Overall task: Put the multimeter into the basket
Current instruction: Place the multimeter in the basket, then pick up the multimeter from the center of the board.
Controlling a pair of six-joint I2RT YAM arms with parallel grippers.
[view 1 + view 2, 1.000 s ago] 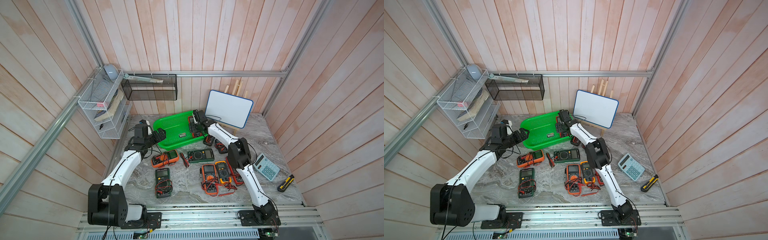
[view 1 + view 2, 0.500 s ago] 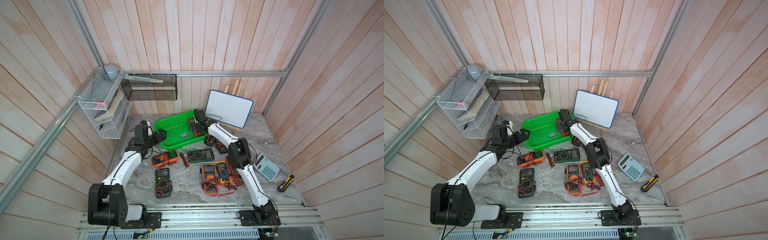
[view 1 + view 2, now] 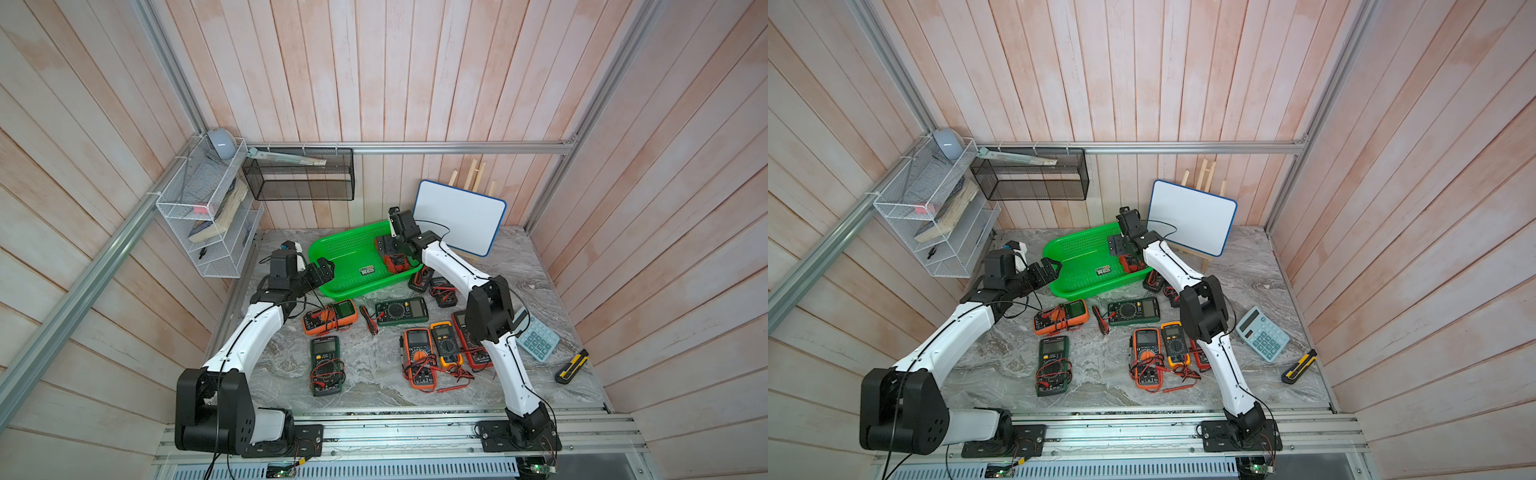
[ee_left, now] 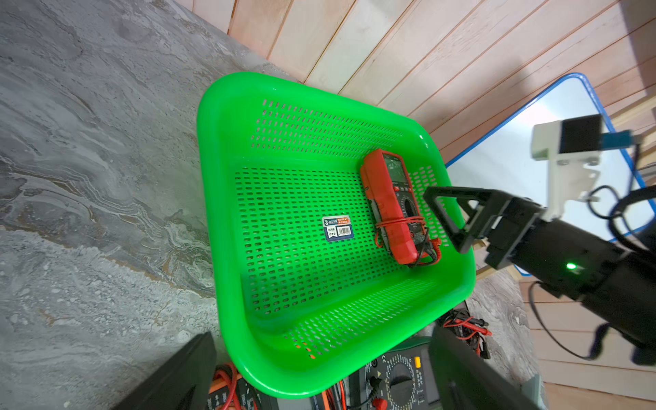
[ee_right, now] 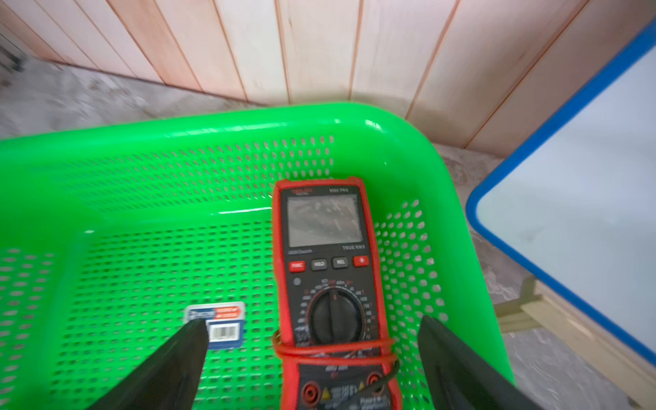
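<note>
The bright green basket (image 3: 349, 253) (image 3: 1084, 253) stands at the back of the table. A red multimeter (image 3: 397, 262) (image 5: 324, 269), its leads wound round it, lies flat on the basket floor by the right wall, also seen in the left wrist view (image 4: 390, 202). My right gripper (image 3: 388, 245) (image 5: 311, 321) hovers over the meter's lower end, open, with a finger on each side and neither touching it. My left gripper (image 3: 320, 270) (image 4: 321, 333) is open at the basket's front left corner, holding nothing.
Several more multimeters with loose leads lie in front of the basket, among them an orange one (image 3: 330, 318) and a green one (image 3: 401, 311). A whiteboard (image 3: 457, 216) leans at the back right. A calculator (image 3: 536, 338) and a utility knife (image 3: 572, 365) lie to the right. A wire rack (image 3: 208, 220) hangs on the left wall.
My right gripper's jaws have spread wide and let go of the red multimeter, which now rests in the basket. The left arm has stayed where it was.
</note>
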